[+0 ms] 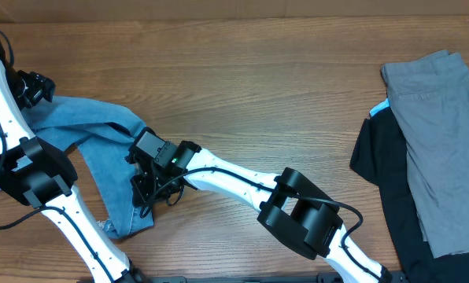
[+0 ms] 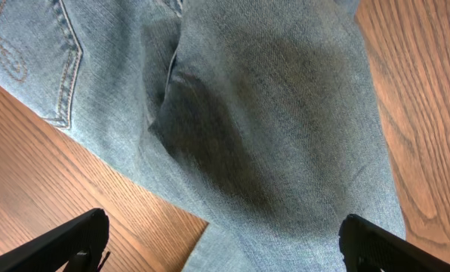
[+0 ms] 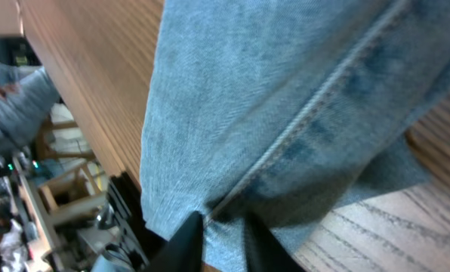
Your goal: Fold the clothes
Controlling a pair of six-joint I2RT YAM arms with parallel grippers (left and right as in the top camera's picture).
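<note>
Light blue denim jeans (image 1: 93, 130) lie rumpled at the table's left, one leg running down to a frayed hem (image 1: 128, 226). My right gripper (image 1: 148, 192) reaches in from the lower right and is nearly shut over that leg; in the right wrist view the fingertips (image 3: 187, 236) are just apart over the jeans (image 3: 285, 91) beside a stitched seam. My left gripper (image 1: 31, 86) hovers at the jeans' upper left edge. In the left wrist view it (image 2: 225, 253) stands wide open over the jeans (image 2: 270, 113), nothing between its fingers, with a stitched back pocket (image 2: 29, 53) at top left.
A grey garment (image 1: 439, 157) lies on a black garment (image 1: 384, 181) at the table's right edge. Bare wooden table (image 1: 266, 86) stretches between the two piles. The right arm's links (image 1: 297, 212) cross the front middle.
</note>
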